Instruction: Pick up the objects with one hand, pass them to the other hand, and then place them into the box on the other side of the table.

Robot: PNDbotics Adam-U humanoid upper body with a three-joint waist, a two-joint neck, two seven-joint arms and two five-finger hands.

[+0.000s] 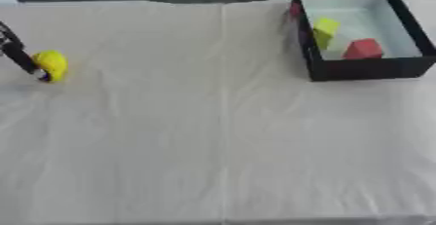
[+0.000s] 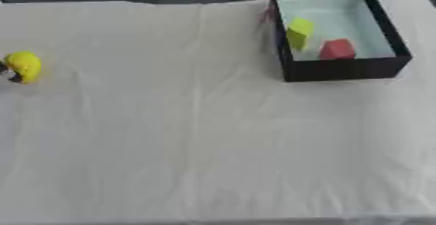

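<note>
Rounded yellow object [image 1: 51,65] lying on the white cloth at the table's far left edge. Black box [image 1: 366,70] with pale interior standing at the far right corner, holding a yellow-green block [image 1: 324,30] leaning against its left wall and a red block [image 1: 364,49] just beside it.

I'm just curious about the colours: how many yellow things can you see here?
2. A rounded yellow object lies on the white tablecloth at the far left, by the left robot hand. A yellow-green block leans inside the black box. Others could be hidden.
</note>
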